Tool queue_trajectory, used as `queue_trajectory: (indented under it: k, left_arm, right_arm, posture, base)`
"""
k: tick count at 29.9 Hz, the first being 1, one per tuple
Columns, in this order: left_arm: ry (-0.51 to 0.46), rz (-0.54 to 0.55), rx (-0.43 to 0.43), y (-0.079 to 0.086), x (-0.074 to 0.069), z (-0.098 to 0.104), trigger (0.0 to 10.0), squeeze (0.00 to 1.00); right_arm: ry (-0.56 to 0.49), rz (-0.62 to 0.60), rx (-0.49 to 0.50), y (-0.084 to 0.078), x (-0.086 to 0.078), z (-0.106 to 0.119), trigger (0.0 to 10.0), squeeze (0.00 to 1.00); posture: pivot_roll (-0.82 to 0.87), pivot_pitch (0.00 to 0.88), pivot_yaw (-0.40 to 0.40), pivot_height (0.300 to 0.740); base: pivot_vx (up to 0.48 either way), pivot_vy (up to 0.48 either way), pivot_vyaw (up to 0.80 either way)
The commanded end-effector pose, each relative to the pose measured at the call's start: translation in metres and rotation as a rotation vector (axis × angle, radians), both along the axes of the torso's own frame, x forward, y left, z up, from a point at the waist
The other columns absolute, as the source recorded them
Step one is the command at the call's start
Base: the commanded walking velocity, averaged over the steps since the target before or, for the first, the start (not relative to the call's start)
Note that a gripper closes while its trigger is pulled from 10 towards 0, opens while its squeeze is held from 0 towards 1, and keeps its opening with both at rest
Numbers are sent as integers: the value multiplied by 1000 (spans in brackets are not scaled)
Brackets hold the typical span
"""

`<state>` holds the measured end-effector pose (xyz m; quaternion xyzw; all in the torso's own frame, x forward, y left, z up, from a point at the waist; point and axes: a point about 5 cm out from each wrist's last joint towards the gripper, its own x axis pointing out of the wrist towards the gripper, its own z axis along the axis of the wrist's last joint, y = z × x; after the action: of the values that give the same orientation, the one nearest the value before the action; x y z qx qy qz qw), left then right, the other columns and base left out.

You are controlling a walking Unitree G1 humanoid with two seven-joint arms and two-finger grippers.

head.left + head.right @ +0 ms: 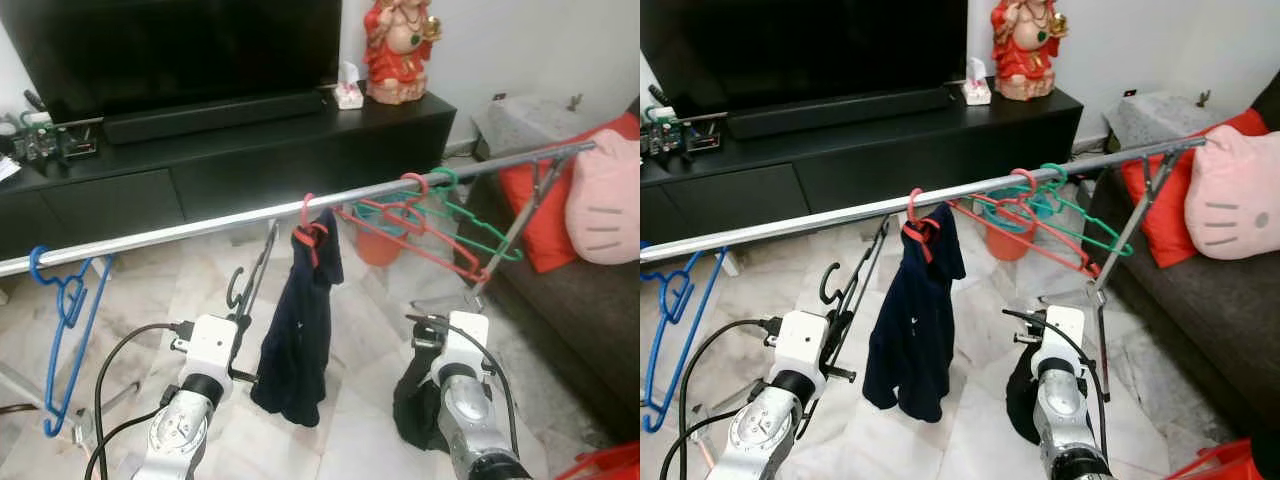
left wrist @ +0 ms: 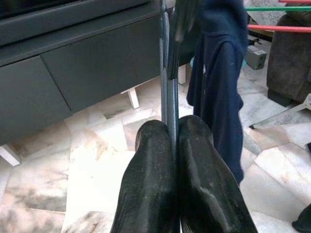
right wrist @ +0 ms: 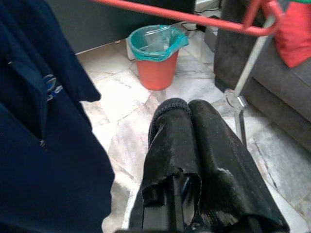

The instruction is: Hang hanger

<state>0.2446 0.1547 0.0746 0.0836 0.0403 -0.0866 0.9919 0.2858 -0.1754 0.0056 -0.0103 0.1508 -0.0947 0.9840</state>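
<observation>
Hanger (image 1: 250,275): dark metal, thin, held upright by the left gripper (image 2: 174,141), hook end up and just below the silver rail (image 1: 200,226), not on it. Left fingers (image 2: 150,179) are pressed together on the hanger's thin frame (clear in the left wrist view, metal strip sandwiched between the pads).

Rail runs across the frame, low at the robot's left, higher at the right, with a folding leg (image 1: 520,225) at the right end. On it, from left: blue hanger (image 1: 68,310), red hanger (image 1: 312,232) carrying a navy garment (image 1: 298,330), then an empty red hanger (image 1: 420,230) and a green hanger (image 1: 480,225).

Held hanger sits between the blue one and the navy garment, just beside the garment.

Right gripper (image 3: 187,121) is low, fingers together, a black garment between them, pointing at the marble floor (image 1: 360,300) near an orange bin (image 3: 156,53) with a teal liner.

Behind: black TV cabinet (image 1: 250,150), TV (image 1: 180,45), red figurine (image 1: 398,45). Sofa (image 1: 580,300) with a red cushion (image 1: 548,215) and a pink cushion (image 1: 605,195) at the right.
</observation>
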Motion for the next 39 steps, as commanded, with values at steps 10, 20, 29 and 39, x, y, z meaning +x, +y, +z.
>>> queue_trajectory:
  k: [10,20,29,39]
  left_arm:
    - [20,-2,-2,1,-1,-3,10000,0]
    - [20,-6,7,0,-1,-2,10000,0]
    - [17,-6,11,1,0,-2,10000,0]
    - [14,-12,12,-1,1,-1,10000,0]
  right_arm:
    - [-34,4,-1,0,7,8,10000,0]
    - [-33,2,8,0,7,8,10000,0]
    - [-35,15,11,3,7,8,10000,0]
    - [-57,29,7,5,9,12,10000,0]
  posture:
    - [21,0,-32,740]
    - [21,0,-32,740]
    - [21,0,-30,740]
    - [18,0,-29,740]
  base:
    - [0,0,169]
    - [0,0,0]
    - [0,0,0]
    - [0,0,305]
